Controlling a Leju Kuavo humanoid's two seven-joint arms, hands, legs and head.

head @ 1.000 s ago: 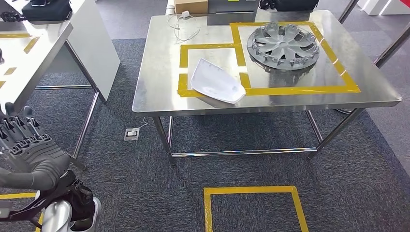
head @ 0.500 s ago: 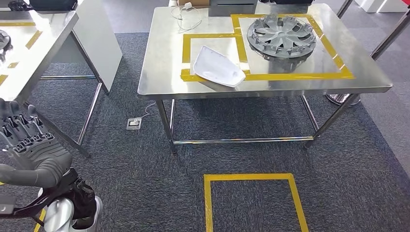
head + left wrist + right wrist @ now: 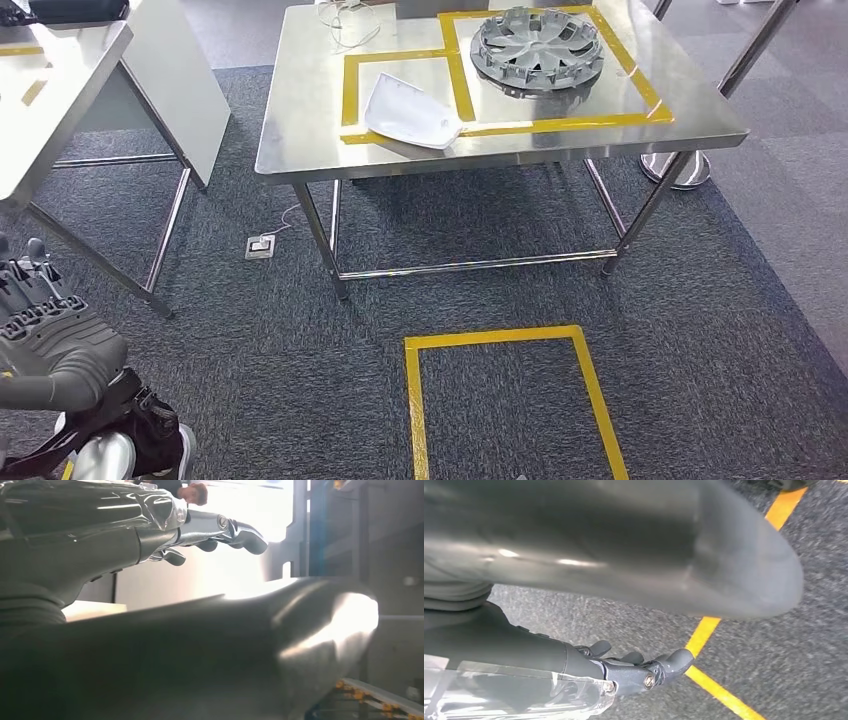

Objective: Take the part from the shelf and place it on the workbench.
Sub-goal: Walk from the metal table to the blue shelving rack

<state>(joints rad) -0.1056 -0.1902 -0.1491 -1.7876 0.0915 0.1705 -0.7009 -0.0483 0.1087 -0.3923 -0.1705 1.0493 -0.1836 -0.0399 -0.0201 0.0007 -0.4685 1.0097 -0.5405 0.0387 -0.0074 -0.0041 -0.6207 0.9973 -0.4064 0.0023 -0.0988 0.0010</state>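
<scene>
Workbench [image 3: 300,150] at twelve o'clock carries the white part [image 3: 410,112] beside a wheel cover [image 3: 538,47]. Left hand [image 3: 45,335] at eight o'clock and right hand [image 3: 624,672] grasp nothing, fingers loosely extended.

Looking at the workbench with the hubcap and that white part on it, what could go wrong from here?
1. The white part lies across the yellow tape and its tip reaches near the workbench front edge; a bump might knock it off.
2. A power socket with its cable lies on the carpet beside the workbench leg, a possible trip hazard for a walking robot.
3. The hubcap fills much of its taped square, leaving little room there.
</scene>
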